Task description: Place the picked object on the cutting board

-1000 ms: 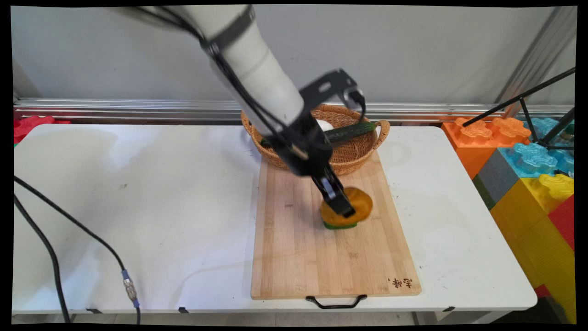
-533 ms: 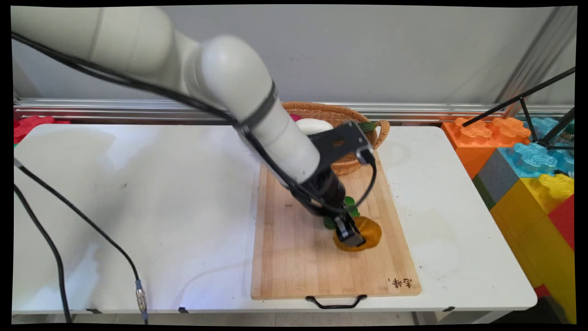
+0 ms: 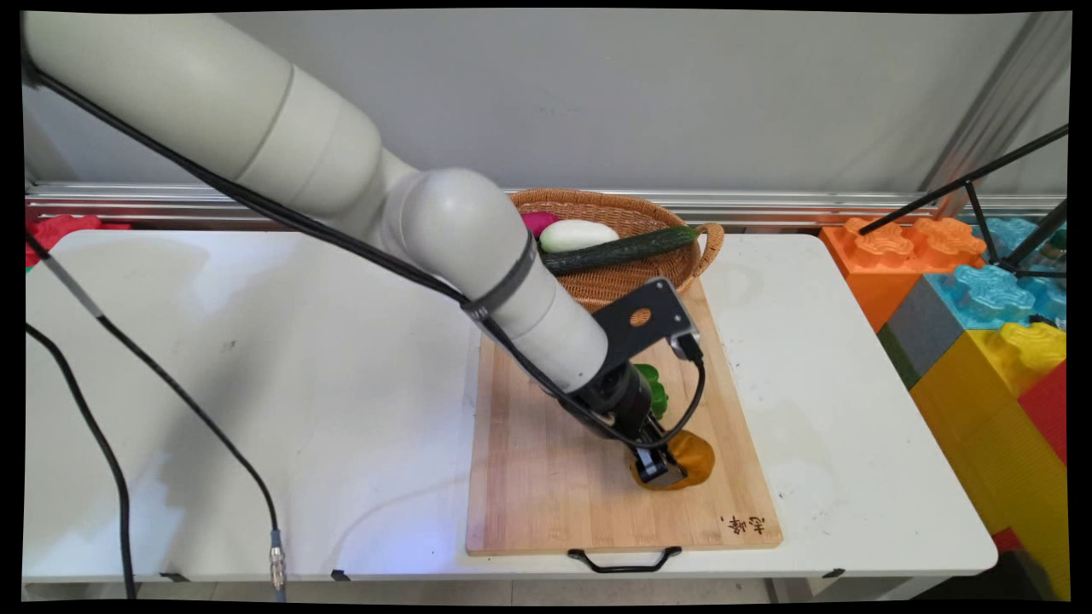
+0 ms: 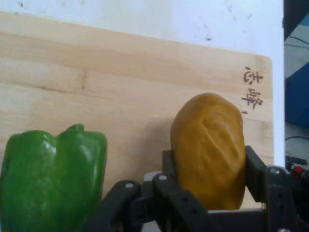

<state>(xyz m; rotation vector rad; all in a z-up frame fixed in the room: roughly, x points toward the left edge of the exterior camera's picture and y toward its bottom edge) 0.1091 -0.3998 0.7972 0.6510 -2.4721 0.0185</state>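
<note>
Your gripper is down on the cutting board, toward the board's right edge and nearer its front end than its back. Its two black fingers are clamped on either side of an orange-brown, potato-like lump; in the hand view the lump fills the gap between them and appears to rest on the wood. Just beside it lies a green pepper, partly hidden by the wrist in the main view and showing at the lower left of the hand view, apart from the lump. Dark characters are burned into the board's front right corner, close to the lump. The board has a black handle at its front edge and lies lengthwise on the white table, right of the table's middle. At the board's back end sits a wicker basket holding a cucumber, a white egg-shaped item and something pink. Off the table's right edge stand large coloured blocks.
</note>
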